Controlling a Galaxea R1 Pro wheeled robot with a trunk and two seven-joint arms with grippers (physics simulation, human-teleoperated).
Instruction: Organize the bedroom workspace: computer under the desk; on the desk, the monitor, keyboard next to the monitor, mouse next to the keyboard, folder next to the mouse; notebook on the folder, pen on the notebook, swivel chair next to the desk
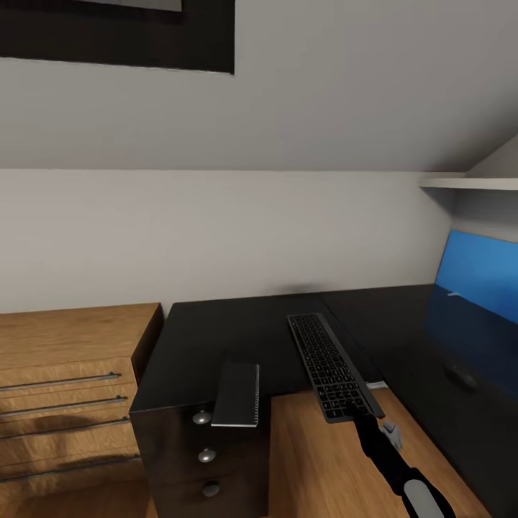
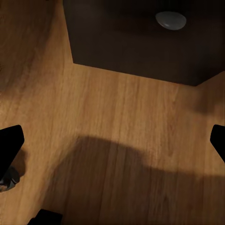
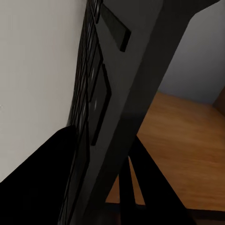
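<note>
- The right gripper (image 1: 368, 419) pinches the near end of the keyboard (image 1: 332, 365), one finger (image 3: 42, 183) on the key side and one under it, as the right wrist view shows.
- The keyboard stretches away from that gripper over the black top of the desk (image 1: 216, 334); its near end juts past the desk edge above the wooden floor (image 1: 316, 460). Whether it rests on the top or hangs just above it cannot be told.
- To the left of the right gripper, a grey notebook (image 1: 237, 394) with a spiral edge lies on the corner of the desk, over the drawers with round silver knobs (image 1: 202, 416).
- Beyond and to the right of the gripper, the blue-lit monitor (image 1: 478, 277) stands on the far wing of the desk, and the small dark mouse (image 1: 460, 375) lies before it.
- The left gripper (image 2: 112, 145) is spread wide, its two dark fingertips (image 2: 10, 143) at opposite edges of the left wrist view, above bare floor, with a drawer knob (image 2: 170, 19) ahead.
- A light-wood cabinet (image 1: 68, 374) stands beside the desk, well left of both grippers.
</note>
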